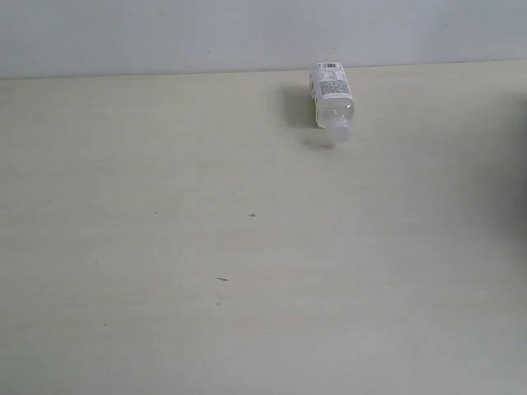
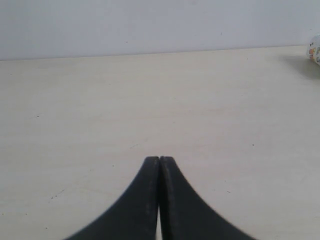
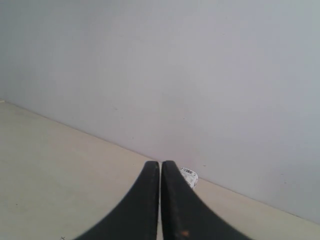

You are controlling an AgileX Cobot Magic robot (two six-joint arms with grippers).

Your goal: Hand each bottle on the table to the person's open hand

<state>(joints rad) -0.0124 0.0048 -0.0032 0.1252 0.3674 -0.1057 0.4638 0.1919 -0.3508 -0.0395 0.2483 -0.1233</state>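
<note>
One clear bottle (image 1: 331,95) with a white label lies on its side near the far edge of the beige table (image 1: 247,271), its cap end pointing toward the camera. No other bottle shows in the exterior view, and neither gripper appears there. In the left wrist view my left gripper (image 2: 159,159) is shut on nothing, well above bare table, and a sliver of the bottle (image 2: 315,49) shows at the frame edge. My right gripper (image 3: 160,163) is shut too, with the bottle (image 3: 189,177) peeking out just behind its tips by the wall. No hand is in view.
A pale grey wall (image 1: 165,33) runs along the table's far edge right behind the bottle. A few tiny dark specks (image 1: 252,215) dot the tabletop. A dark shape (image 1: 522,164) touches the exterior view's right edge.
</note>
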